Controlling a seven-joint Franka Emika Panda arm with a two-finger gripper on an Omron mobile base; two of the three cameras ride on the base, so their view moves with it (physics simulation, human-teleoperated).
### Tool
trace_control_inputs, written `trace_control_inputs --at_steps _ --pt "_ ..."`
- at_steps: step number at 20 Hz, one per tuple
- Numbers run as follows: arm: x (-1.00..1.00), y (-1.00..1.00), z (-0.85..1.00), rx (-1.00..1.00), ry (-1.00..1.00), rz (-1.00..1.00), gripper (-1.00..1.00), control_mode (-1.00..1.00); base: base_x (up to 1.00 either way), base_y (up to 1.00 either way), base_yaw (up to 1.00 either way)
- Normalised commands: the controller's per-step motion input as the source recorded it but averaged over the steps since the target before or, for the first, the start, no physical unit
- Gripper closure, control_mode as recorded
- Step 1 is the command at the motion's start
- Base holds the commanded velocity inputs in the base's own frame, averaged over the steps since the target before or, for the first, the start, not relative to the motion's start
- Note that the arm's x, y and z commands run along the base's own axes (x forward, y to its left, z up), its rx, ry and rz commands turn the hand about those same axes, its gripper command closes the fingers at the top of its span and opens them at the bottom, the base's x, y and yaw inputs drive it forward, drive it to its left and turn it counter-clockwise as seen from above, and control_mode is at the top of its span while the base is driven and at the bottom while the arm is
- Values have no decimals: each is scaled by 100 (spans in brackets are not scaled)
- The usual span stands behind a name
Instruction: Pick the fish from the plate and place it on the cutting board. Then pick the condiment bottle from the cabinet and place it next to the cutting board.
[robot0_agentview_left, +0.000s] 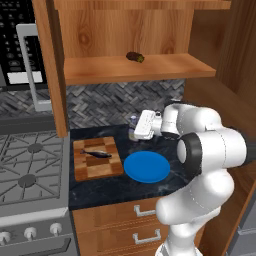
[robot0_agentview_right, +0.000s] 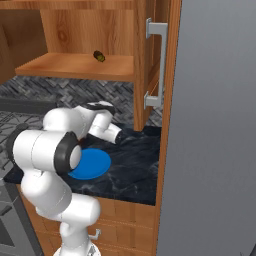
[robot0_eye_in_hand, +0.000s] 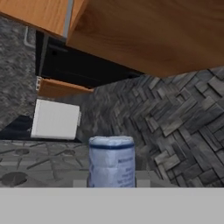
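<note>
Fish (robot0_agentview_left: 96, 153) lies flat on the cutting board (robot0_agentview_left: 97, 159), along its far half, head toward the plate. Board sits on the dark counter (robot0_agentview_left: 120, 187) just right of the stove; blue plate (robot0_agentview_left: 146, 167) rests just beside the board on its right, bare. In the right base view the plate (robot0_agentview_right: 92, 163) shows partly behind the arm. Gripper (robot0_agentview_left: 136, 131) is low over the counter behind the plate, near the tiled back wall (robot0_agentview_left: 115, 102). Fingers are nearly closed around a small whitish container (robot0_eye_in_hand: 112, 161) with a blue band near its top; in the hand view it stands upright between them. Whether this is the bottle I cannot tell. Cabinet (robot0_agentview_left: 135, 67) above has an open shelf; a stubby dark item with a yellowish end (robot0_agentview_left: 134, 57) lies on it, also seen in the right base view (robot0_agentview_right: 99, 56).
</note>
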Motion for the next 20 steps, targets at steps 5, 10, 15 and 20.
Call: trace_control_inputs --at_steps 5,10,15,20 --pt "8 0 -12 4 -1 0 100 -100 0 0 0" --pt "2 0 -14 3 -1 1 100 -100 0 0 0" --pt "6 0 -7 2 0 0 100 -100 0 0 0" --pt "13 0 -1 2 0 0 100 -100 0 0 0"
